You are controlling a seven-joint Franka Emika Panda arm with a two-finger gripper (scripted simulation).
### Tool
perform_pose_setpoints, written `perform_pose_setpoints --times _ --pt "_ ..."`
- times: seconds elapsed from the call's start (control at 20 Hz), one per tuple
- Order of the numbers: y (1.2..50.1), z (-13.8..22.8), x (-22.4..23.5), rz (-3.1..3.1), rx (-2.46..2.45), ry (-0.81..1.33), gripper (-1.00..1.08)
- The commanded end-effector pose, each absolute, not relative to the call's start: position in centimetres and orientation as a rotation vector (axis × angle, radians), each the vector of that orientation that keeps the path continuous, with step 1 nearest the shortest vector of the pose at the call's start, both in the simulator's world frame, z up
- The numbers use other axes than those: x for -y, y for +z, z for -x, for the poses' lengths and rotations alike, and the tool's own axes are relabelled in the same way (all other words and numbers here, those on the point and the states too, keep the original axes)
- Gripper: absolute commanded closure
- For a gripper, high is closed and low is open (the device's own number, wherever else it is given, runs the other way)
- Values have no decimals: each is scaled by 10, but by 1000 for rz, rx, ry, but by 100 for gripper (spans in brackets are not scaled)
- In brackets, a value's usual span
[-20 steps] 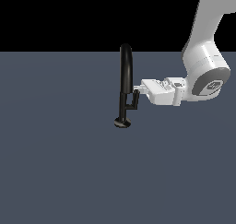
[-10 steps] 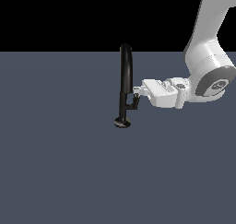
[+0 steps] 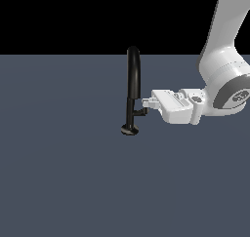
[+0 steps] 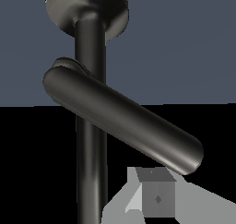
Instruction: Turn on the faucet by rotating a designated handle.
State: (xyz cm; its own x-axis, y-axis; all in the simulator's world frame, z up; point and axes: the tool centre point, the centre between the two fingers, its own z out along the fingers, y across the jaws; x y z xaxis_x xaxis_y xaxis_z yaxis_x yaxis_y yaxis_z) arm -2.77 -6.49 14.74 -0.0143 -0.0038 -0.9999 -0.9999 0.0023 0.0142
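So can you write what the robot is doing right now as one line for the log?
step: turning tap on | gripper: at the handle, grip unclear | faucet: upright | arm: reaching in from exterior view's right

- The faucet (image 3: pixel 133 85) stands upright on the flat surface (image 3: pixel 63 182), near the middle of the exterior view, base disc down on the floor.
- The handle (image 3: pixel 140 109) branches off the lower stem toward the exterior view's right.
- The gripper (image 3: pixel 146 103) comes in level from the exterior view's right, its tip right at the handle, just beside the stem.
- The arm (image 3: pixel 224 50) rises behind it at the far right.
- In the wrist view, the handle (image 4: pixel 124 119) crosses slantwise in front of the stem (image 4: pixel 90 144), with one fingertip (image 4: pixel 156 197) just beside the handle's free end.
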Motion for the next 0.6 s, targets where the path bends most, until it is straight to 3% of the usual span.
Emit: perform_pose_setpoints --times 0.0,0.55 --pt "147 28 65 1203 -1223 1216 108" --pt "84 56 65 1191 -1236 1234 108"
